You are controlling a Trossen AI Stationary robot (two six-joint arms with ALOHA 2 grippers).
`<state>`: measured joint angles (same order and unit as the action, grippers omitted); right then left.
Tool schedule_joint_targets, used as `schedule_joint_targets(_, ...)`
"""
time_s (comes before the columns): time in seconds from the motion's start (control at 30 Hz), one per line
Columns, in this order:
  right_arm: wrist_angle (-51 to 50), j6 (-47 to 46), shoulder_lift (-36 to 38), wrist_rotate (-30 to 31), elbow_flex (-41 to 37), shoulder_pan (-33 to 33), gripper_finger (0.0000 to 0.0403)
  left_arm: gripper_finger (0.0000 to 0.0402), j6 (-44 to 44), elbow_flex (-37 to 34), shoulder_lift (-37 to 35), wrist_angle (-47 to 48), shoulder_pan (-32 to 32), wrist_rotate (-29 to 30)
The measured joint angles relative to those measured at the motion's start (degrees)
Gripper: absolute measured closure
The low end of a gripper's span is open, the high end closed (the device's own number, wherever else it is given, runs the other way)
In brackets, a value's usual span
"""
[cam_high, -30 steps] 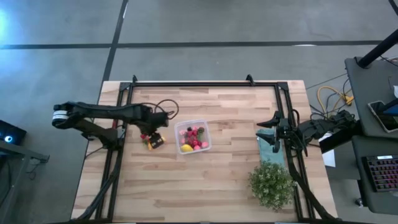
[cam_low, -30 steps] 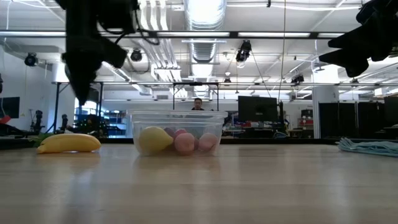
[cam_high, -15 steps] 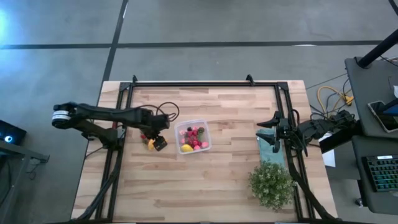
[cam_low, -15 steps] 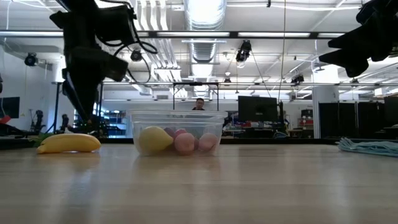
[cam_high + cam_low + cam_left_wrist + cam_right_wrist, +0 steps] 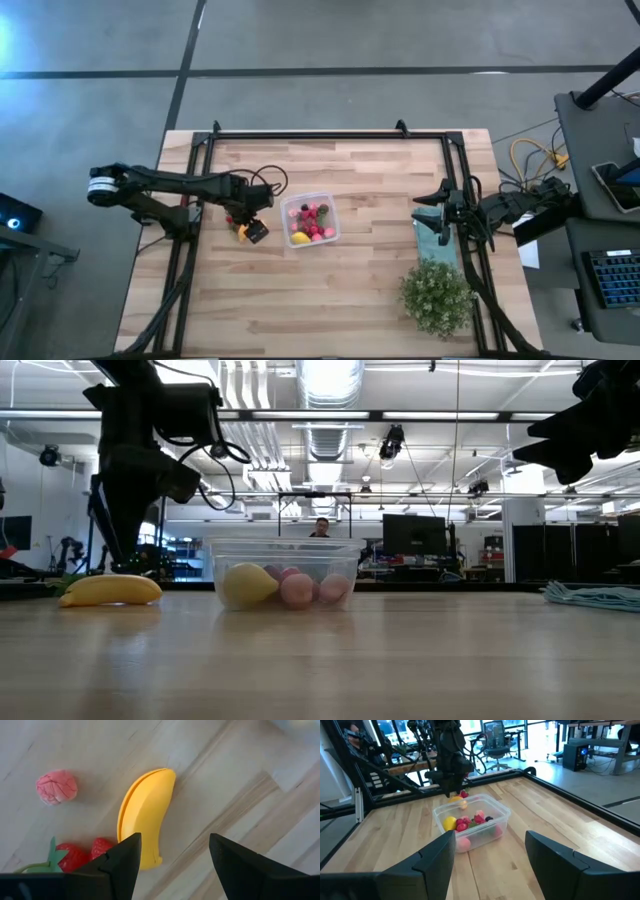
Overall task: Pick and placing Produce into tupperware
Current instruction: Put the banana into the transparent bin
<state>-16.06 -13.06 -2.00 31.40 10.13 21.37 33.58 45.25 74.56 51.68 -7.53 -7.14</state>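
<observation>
Nearest in the low view lies bare wooden table. Beyond it stands the clear tupperware, holding a yellow lemon and pink fruit pieces; from above the box sits near the middle of the table, with red and dark berries inside beside the lemon.

Just left of the box, the banana-shaped yellow piece lies flat on the wood, outside the container. The left gripper hangs directly over it, fingers spread apart and holding nothing. In the left wrist view the yellow piece lies on the table just beyond the gap between the two dark fingers, one tip overlapping its edge (whether they touch cannot be told). Close by it are two red strawberries, one with a green leafy top, and a pink raspberry-like piece a little apart.

At the table's right edge the right gripper waits above a folded teal cloth, its fingers open and empty. A green bushy plant stands near that corner.

Far behind the table, a person shows in the room.
</observation>
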Motion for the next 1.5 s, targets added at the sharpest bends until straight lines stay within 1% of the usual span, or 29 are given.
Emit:
schedule_joint_targets(0.2, 0.04, 0.01, 0.02, 0.00, 0.00, 0.00, 0.0170, 0.0182, -5.16, -0.86, 0.12, 0.58, 0.04, 0.26)
schedule_joint_targets(0.33, 0.04, 0.00, 0.04, 0.01, 0.01, -0.01, 0.0170, 0.0182, -10.09, -1.81, 0.12, 1.28, 0.04, 2.88)
schedule_joint_targets(0.47, 0.03, 0.00, 0.04, 0.00, 0.00, -0.02, 0.0170, 0.0182, -13.31, -3.19, 0.21, 0.90, 0.04, 3.74)
schedule_joint_targets(0.53, 0.01, 0.01, 0.03, 0.00, 0.00, 0.00, 0.0170, 0.0182, -13.49, -3.54, 0.50, 0.70, 0.04, 4.70)
schedule_joint_targets(0.77, 0.01, 0.00, 0.04, 0.00, 0.00, 0.00, 0.0170, 0.0182, -12.84, -3.28, 0.75, -2.09, 0.04, 4.75)
schedule_joint_targets(0.9, 0.03, 0.00, 0.04, 0.02, 0.00, 0.00, 0.0170, 0.0182, -9.01, -3.50, 0.75, -3.76, 0.04, 4.78)
schedule_joint_targets(1.13, 0.02, 0.00, 0.04, 0.02, 0.00, 0.00, 0.0170, 0.0182, -8.75, -4.88, 1.33, -4.07, 0.04, 6.61)
schedule_joint_targets(1.3, 0.03, 0.00, 0.04, 0.02, 0.00, -0.02, 0.0170, 0.0182, -8.92, -5.22, 3.26, -5.19, 0.04, 6.62)
schedule_joint_targets(1.5, 0.03, 0.00, 0.04, 0.02, 0.00, -0.02, 0.0170, 0.0182, -8.50, -5.12, 8.47, -7.59, 0.09, 6.56)
